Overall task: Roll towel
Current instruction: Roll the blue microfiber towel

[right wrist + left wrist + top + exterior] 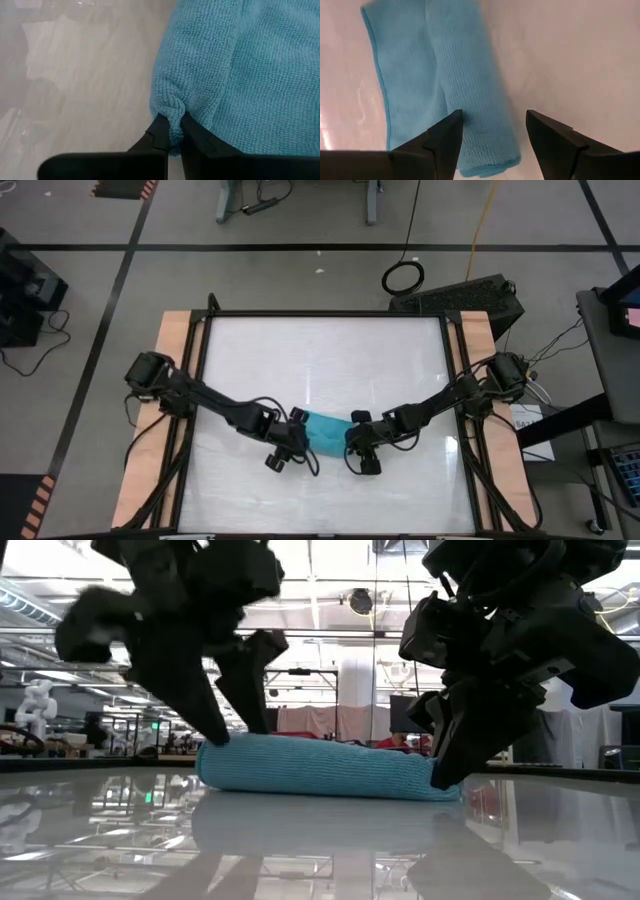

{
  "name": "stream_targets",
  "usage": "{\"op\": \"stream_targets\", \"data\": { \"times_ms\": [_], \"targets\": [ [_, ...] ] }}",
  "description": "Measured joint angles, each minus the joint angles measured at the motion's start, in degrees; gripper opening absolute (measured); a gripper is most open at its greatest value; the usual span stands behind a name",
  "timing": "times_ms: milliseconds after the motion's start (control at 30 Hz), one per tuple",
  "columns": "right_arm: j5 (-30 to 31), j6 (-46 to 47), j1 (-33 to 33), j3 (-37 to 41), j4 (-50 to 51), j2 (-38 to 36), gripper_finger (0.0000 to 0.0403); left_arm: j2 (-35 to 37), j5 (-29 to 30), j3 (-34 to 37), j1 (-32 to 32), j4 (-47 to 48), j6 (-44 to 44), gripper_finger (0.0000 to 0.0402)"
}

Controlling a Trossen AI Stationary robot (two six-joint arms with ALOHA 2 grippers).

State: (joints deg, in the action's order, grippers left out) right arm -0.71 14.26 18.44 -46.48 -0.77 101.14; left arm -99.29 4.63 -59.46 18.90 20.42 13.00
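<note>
- Your towel (327, 430) lies near the front middle of the table (330, 350), between the two grippers, already partly rolled into a low tube.
- Your right gripper (172, 131) pinches a small tuft at the roll's edge, fingers narrow and closed on cloth.
- Your left gripper (494, 127) stands partly open over the other end of the roll, holding nothing; one finger (447, 135) overlaps the cloth.
- You look to be mid-roll: a flat flap shows beside the tube in the left wrist view.
- Next, close the left fingers on that end, then turn both ends together so the roll stays even.
</note>
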Motion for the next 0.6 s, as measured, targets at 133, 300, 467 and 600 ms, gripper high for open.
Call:
{"op": "stream_targets", "data": {
  "times_ms": [133,300,467,600],
  "targets": [
    [-0.07,0.09,0.00,0.02,-0.28,0.00,0.0013,-1.85,-1.55,1.13,-1.07,0.08,0.93,0.0223],
    [-0.08,0.99,-0.04,0.01,-0.59,0.07,0.0013,-3.51,-4.45,3.23,-2.11,-0.36,1.04,0.0223],
    [-0.50,1.79,-0.07,0.02,-0.75,0.07,0.0013,-3.44,-4.97,5.42,-2.83,-3.74,0.08,0.0219],
    [-0.74,3.03,-0.07,0.02,-0.73,-0.13,0.0013,-3.51,-6.74,5.53,-4.41,-4.63,-1.68,0.0172]
  ]
}}
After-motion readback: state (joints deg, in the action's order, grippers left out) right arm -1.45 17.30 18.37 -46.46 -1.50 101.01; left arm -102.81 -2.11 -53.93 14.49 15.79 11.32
